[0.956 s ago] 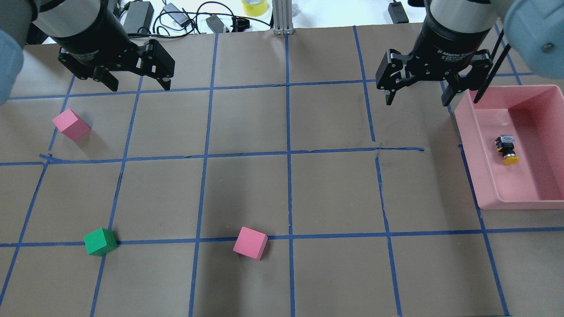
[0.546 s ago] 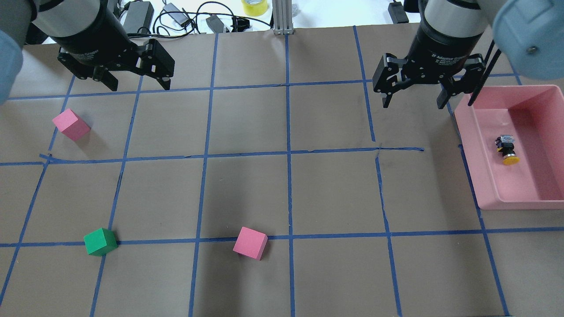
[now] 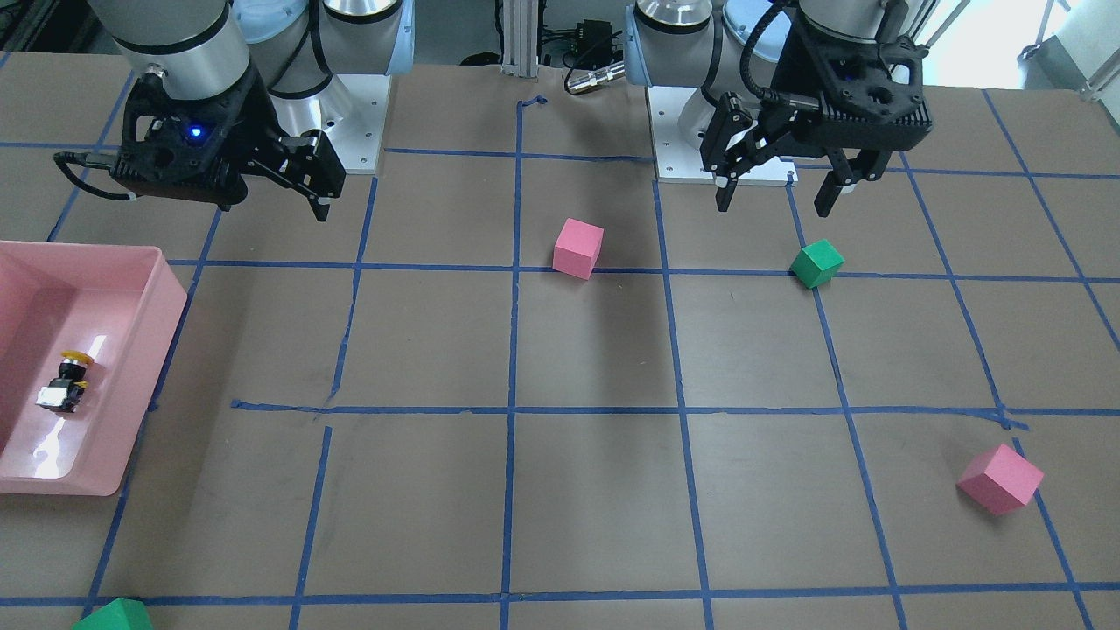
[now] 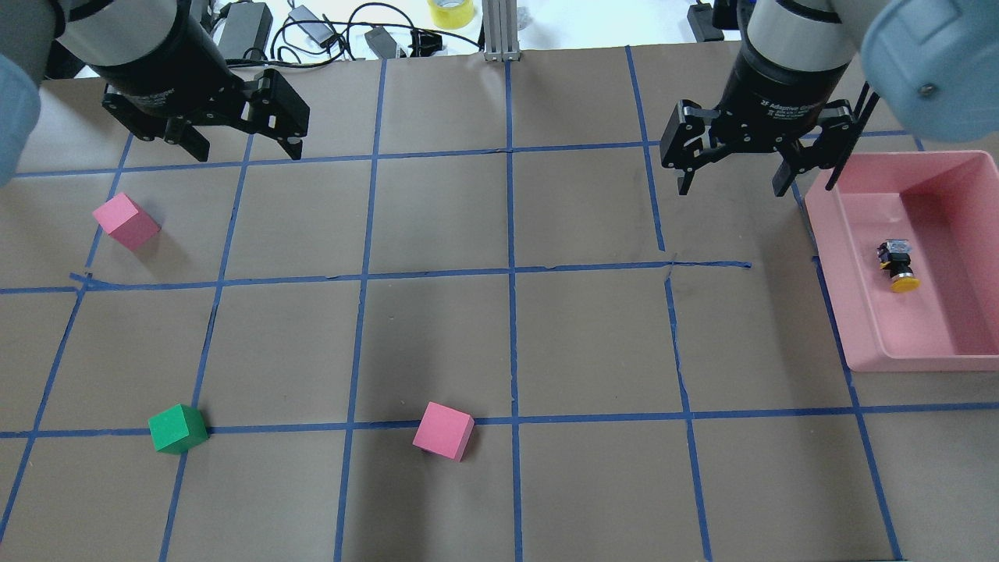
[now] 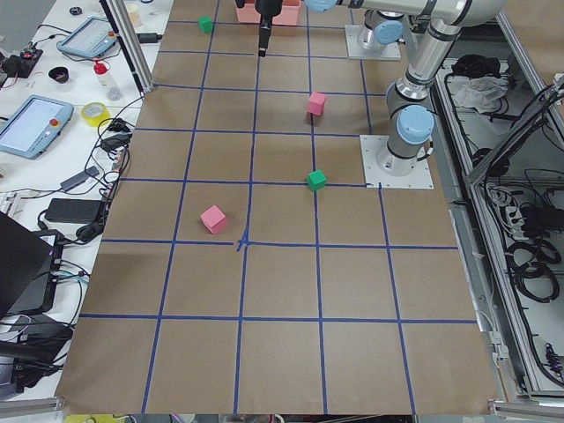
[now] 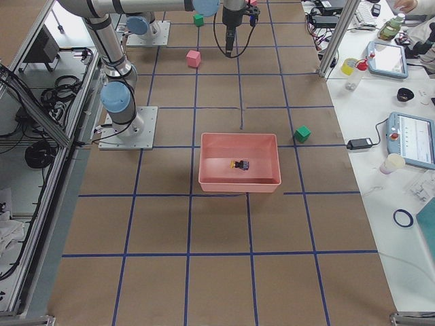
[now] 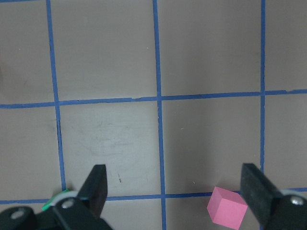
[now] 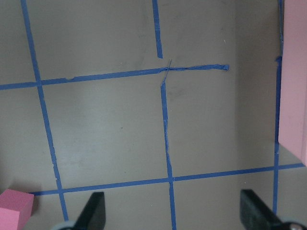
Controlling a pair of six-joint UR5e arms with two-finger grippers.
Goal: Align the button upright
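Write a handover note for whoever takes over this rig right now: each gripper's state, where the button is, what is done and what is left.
Left gripper: open, empty, above the table, far from the job.
Right gripper: open, empty, hovering over the table just outside the pink bin.
Button: inside the pink bin, lying on its side on the floor, touched by neither gripper.
Done: nothing yet.
Left: reach into the bin, probably with the nearer right gripper, grasp the button and stand it upright.
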